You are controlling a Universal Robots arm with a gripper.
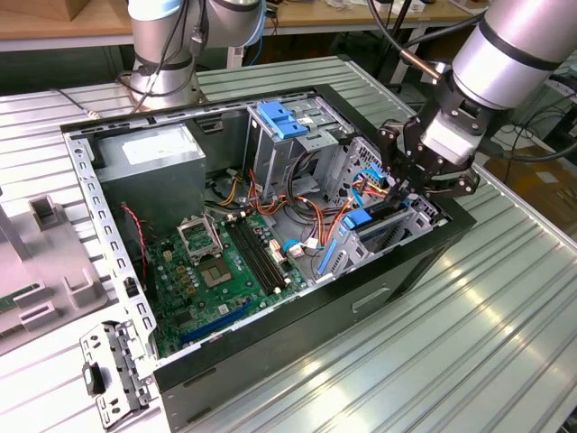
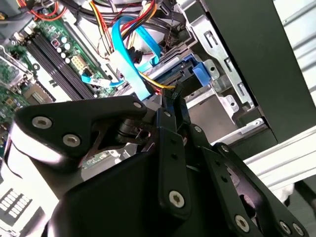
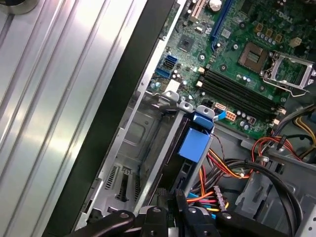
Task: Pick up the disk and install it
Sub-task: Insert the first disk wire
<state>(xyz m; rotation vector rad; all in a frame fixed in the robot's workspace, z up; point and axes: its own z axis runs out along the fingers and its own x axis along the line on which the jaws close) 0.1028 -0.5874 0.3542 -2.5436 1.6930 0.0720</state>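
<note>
The disk [image 1: 377, 225] stands on edge in the lower drive bay at the open computer case's end on the exterior view's right. Its blue carrier tab [image 3: 195, 143] faces the motherboard, and the blue edge [image 2: 196, 74] shows in the second wrist view. My gripper [image 1: 410, 191] hangs over the disk's upper end, fingers together. The black fingertips [image 2: 174, 96] sit right at the disk's top edge, among coloured wires. They pinch the edge. In the first wrist view the gripper [image 3: 173, 197] lines up with the disk's long edge.
A taller metal drive cage with a blue latch [image 1: 281, 120] stands behind the bay. Orange, red and blue cables [image 1: 311, 221] crowd the space beside it. The green motherboard [image 1: 216, 271] and the grey power supply [image 1: 149, 158] fill the rest of the case. A metal bracket [image 1: 113, 370] hangs open on the case's edge.
</note>
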